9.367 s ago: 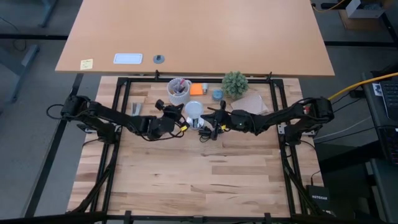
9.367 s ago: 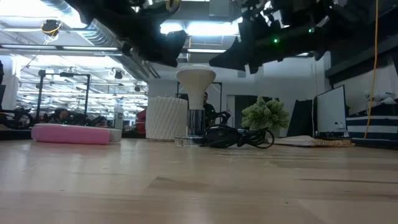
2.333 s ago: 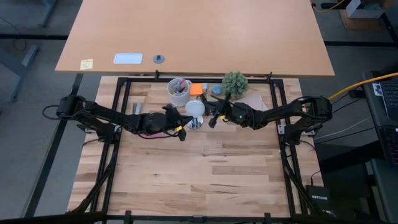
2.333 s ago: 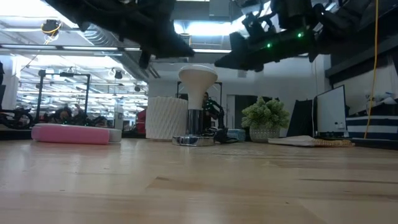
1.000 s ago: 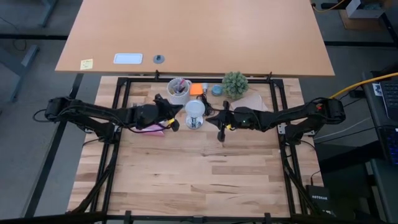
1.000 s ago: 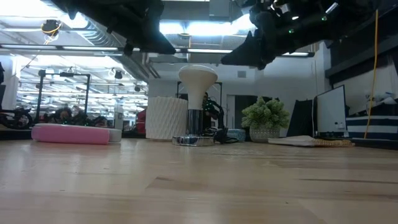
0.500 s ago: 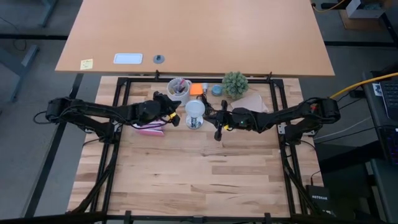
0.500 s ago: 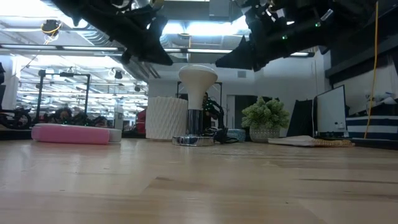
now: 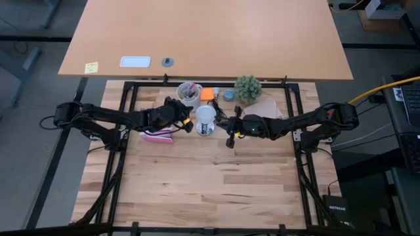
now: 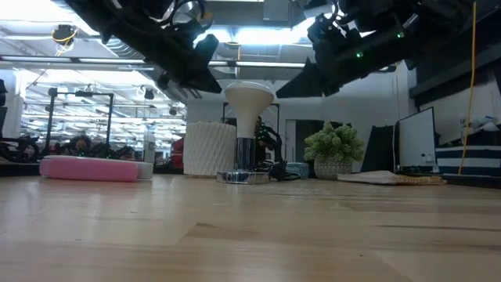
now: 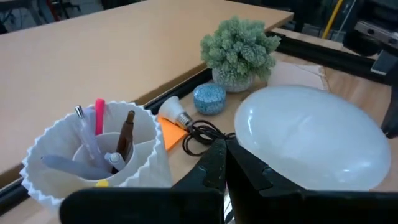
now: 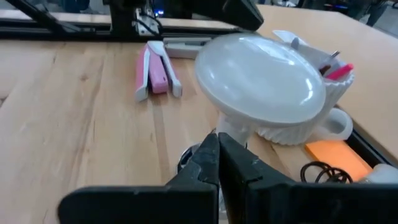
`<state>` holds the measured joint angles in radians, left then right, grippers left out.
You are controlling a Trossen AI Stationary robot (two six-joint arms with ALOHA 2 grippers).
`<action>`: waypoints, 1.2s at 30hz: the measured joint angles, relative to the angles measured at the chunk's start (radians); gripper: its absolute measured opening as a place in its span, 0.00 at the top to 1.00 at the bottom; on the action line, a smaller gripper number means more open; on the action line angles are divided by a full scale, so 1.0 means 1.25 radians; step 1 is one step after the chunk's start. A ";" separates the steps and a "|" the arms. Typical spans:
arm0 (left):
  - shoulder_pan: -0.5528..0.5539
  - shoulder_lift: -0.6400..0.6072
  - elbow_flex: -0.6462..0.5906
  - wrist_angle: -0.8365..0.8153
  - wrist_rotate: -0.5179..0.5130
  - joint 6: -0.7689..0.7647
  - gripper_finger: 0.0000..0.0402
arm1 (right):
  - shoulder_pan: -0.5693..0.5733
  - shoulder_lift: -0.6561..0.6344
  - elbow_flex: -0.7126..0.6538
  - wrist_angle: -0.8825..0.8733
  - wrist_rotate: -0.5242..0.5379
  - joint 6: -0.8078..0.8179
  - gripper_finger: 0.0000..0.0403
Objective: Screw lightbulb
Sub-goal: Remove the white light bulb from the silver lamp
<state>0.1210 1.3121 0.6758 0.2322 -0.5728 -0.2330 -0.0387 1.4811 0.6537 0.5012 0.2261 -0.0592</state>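
Observation:
The lightbulb (image 9: pixel 205 118), a white frosted dome on a silver-grey neck, stands upright with its base in a silvery round fitting (image 10: pixel 244 177) on the wooden table. My left gripper (image 9: pixel 190 122) hovers shut just left of the dome, at the height of the dome's top (image 10: pixel 249 99). In the left wrist view its fingertips (image 11: pixel 231 167) lie close beside the dome (image 11: pixel 311 134). My right gripper (image 9: pixel 224 124) hovers shut just right of the bulb, pointing at its neck (image 12: pixel 231 127). In the low view a small gap shows between each gripper and the bulb.
Behind the bulb stand a white cup of pens (image 9: pixel 189 94), an orange pad (image 9: pixel 207 94), a small blue disc (image 9: pixel 228 96) and a potted plant (image 9: pixel 248 87). A small spare bulb (image 11: pixel 175 111) and a black cord (image 11: pixel 198 134) lie there. A pink tool (image 9: pixel 157 136) lies at the left.
My left gripper has moved toward the table's right and far edge and a little down, closing in on the bulb's dome, still shut. My right gripper has tipped slightly downward beside the bulb. The bulb has not moved.

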 joint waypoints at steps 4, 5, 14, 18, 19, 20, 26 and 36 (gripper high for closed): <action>0.006 0.000 0.000 -0.005 0.000 -0.021 1.00 | 0.000 0.000 0.000 -0.010 0.005 0.001 0.99; 0.006 0.000 0.000 -0.005 0.000 -0.021 1.00 | 0.000 0.000 0.000 -0.010 0.005 0.001 0.99; 0.006 0.000 0.000 -0.005 0.000 -0.014 1.00 | 0.000 0.000 0.000 -0.003 0.016 0.001 0.99; 0.006 0.000 0.000 -0.004 0.029 0.008 1.00 | 0.000 0.000 0.000 0.004 0.036 0.001 0.99; 0.006 0.000 0.000 -0.004 0.035 0.011 1.00 | 0.000 0.000 0.000 0.004 0.042 0.001 0.99; 0.006 0.000 0.000 -0.003 0.038 0.014 1.00 | 0.000 0.000 0.000 0.004 0.044 0.001 0.99; 0.006 0.000 0.000 -0.003 0.039 0.018 1.00 | -0.001 0.000 0.000 0.027 0.048 -0.001 0.99; 0.006 0.000 0.000 -0.003 0.064 0.016 1.00 | -0.023 0.001 0.000 0.061 0.048 -0.021 0.99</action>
<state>0.1280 1.3121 0.6762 0.2291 -0.4931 -0.2134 -0.0671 1.4824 0.6537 0.5771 0.2866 -0.0860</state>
